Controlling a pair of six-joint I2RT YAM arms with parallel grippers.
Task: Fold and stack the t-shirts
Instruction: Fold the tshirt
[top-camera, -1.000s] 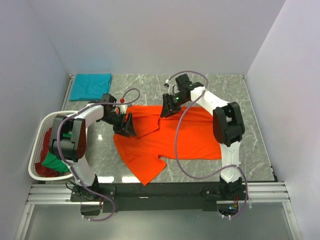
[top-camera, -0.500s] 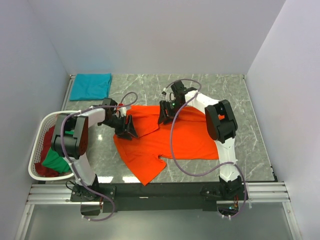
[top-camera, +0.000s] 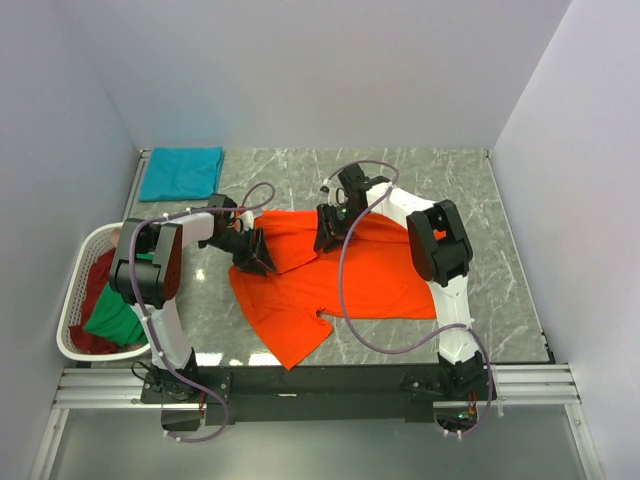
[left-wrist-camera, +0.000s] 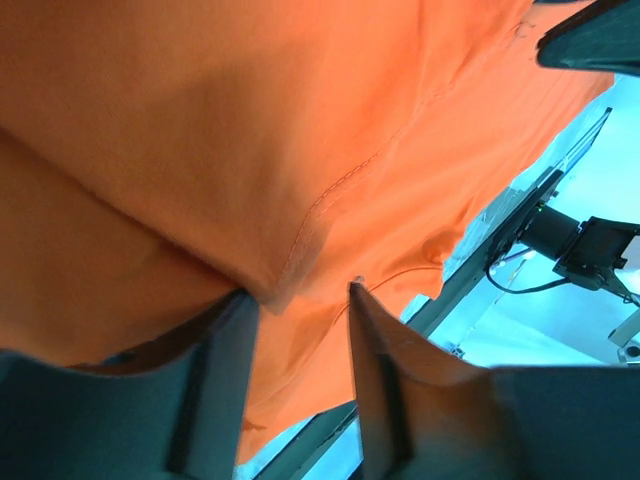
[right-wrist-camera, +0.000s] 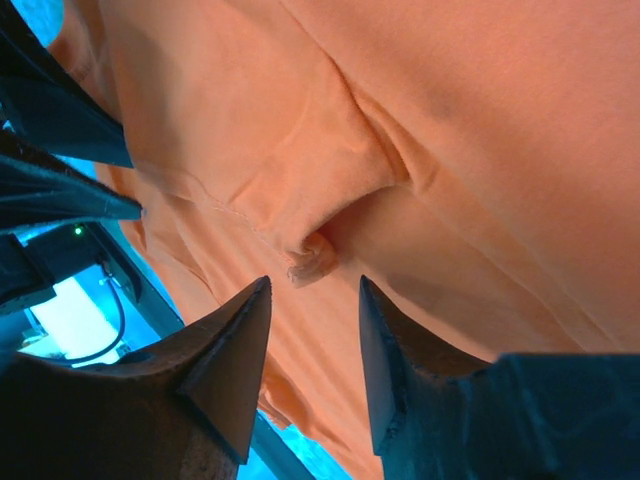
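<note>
The orange t-shirt is lying spread on the tabletop beside the white laundry basket. The left hand, nearer the basket, and the right hand, farther off, are straddling raised wrinkles, jaws apart. Soft, limp cloth: pinching those folds is looking safest.
</note>
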